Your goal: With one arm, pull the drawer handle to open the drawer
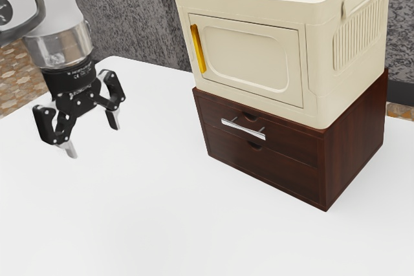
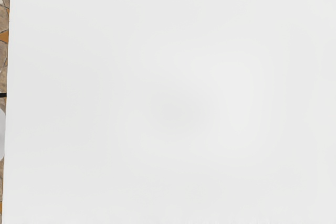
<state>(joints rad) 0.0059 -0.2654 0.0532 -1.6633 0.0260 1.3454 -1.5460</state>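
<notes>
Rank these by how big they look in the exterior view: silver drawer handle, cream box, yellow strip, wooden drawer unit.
1. Cream box
2. Wooden drawer unit
3. Silver drawer handle and yellow strip: too alike to rank

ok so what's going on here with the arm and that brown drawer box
Nothing is being handled right now. The robot arm's gripper hangs above the white table, its fingers apart with nothing between them. It stands well away from the silver handle, which it is meant to pull. Both drawers look shut in the dark wooden unit, under the cream cabinet.
</notes>
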